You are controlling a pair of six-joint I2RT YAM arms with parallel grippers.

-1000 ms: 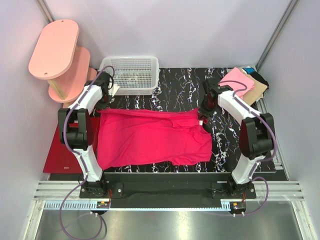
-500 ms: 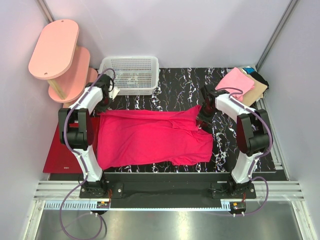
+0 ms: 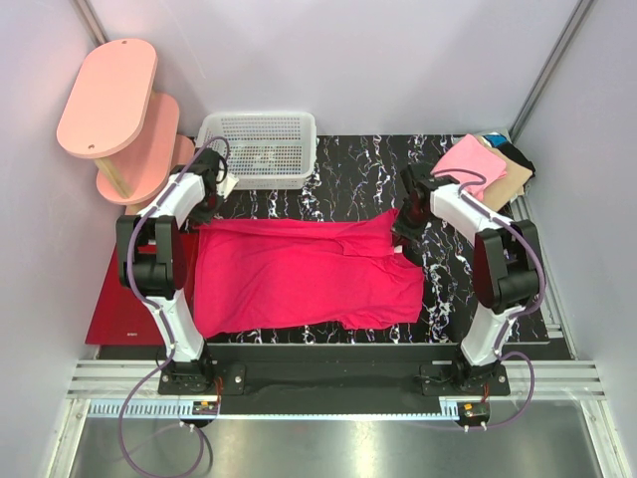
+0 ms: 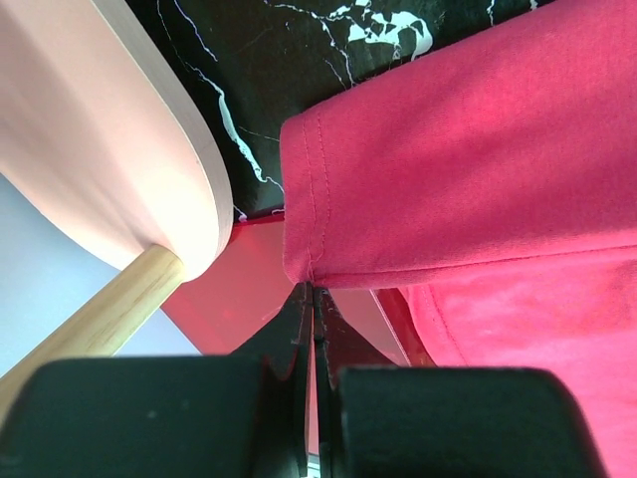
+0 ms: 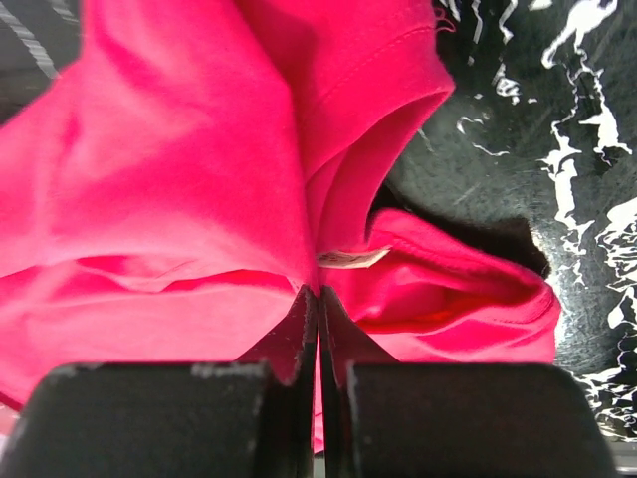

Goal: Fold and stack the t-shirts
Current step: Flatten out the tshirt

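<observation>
A robotics lab test cell was suggested: a left arm [image 3: 157, 261] and a right arm [image 3: 501, 274] were bolted beside a slotted aluminium rail [image 3: 109, 380], and the black marbled tabletop [image 3: 358, 169] was enclosed by plain white panels [image 3: 348, 60], probably a purpose-built booth.

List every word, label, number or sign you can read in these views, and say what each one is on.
No text can be read in any view.
Neck tag inside the collar of the magenta-red t-shirt: a pale strip, any print too small to read.
</observation>
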